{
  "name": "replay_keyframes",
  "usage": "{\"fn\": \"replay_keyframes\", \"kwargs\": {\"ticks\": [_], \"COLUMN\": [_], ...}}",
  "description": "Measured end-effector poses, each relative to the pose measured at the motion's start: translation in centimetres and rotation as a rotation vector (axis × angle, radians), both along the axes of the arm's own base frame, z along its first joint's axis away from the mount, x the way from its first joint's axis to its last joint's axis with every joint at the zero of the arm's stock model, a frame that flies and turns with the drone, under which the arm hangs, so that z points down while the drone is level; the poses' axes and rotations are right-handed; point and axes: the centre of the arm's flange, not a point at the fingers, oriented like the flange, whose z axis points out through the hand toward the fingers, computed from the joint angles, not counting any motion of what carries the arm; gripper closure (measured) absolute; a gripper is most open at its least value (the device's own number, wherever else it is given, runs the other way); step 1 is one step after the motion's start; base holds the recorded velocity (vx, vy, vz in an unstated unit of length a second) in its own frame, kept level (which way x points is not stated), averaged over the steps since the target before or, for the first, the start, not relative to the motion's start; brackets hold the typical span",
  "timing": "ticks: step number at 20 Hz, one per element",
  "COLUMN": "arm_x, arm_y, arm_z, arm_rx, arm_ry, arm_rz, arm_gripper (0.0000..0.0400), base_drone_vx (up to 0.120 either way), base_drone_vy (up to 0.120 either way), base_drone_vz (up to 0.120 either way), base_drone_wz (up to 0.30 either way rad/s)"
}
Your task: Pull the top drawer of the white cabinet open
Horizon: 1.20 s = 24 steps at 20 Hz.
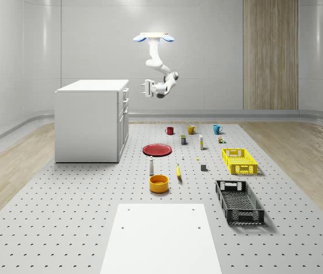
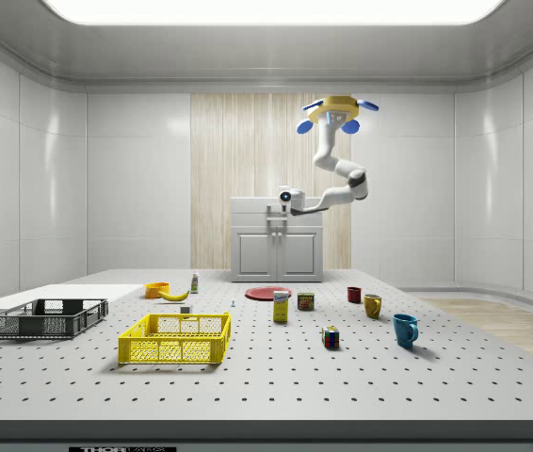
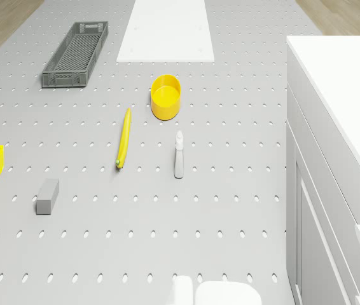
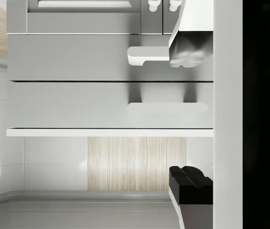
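White cabinet [image 1: 90, 121]: top drawer [image 4: 110, 105] flush, unopened. Gripper [image 1: 145, 87], fingers apart, faces its handle [image 4: 167, 108] (no contact); drone [image 1: 154, 37] hovers beside the cabinet's front edge.

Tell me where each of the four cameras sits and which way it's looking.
Whole-scene view: high, off the robot, facing the cabinet side-on; drone, arm, claw show.
Side view: low at table edge, facing the cabinet front; whole robot shows.
Drone view: downward on banana, bowl.
Wrist view: at the drawer fronts; both fingers show.
The first two share the mugs.
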Motion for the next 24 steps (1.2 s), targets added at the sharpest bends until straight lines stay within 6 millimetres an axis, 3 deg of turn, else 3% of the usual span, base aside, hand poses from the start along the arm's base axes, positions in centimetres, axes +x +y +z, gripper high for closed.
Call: {"fn": "replay_keyframes", "kwargs": {"ticks": [7, 24], "arm_x": [0.0, 0.0], "arm_y": [3.3, 9.0], "arm_z": [0.0, 0.1], "arm_rx": [0.000, 0.001], "arm_ry": [0.000, 0.000], "arm_rz": [0.000, 0.000], "arm_gripper": [0.0095, 0.0095], "base_drone_vx": [0.000, 0.000], "base_drone_vy": [0.000, 0.000], "base_drone_vz": [0.000, 0.000], "base_drone_wz": [0.000, 0.000]}}
